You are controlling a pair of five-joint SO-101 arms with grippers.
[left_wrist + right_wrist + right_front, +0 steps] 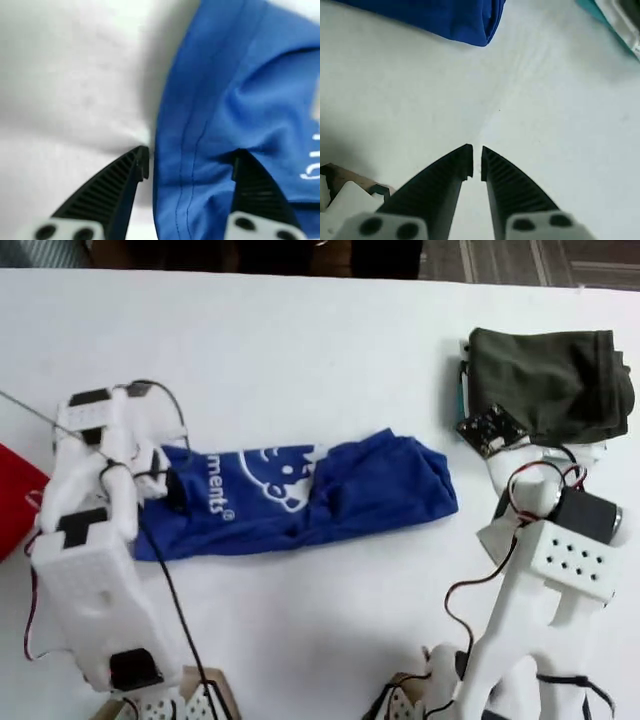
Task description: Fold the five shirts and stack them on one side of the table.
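Note:
A blue shirt with white print lies in a long, loosely folded strip across the middle of the table. My left gripper is open at its left end, one finger on the bare table and the other finger resting on the blue cloth; in the high view this gripper sits at the shirt's left edge. A dark green folded shirt tops a stack at the back right. My right gripper is shut on nothing, low over bare table between the blue shirt's end and the stack.
A red shirt pokes in at the left edge. A teal layer shows under the green shirt. The right arm stands in front of the stack. Wide bare tabletop stretches behind the blue shirt.

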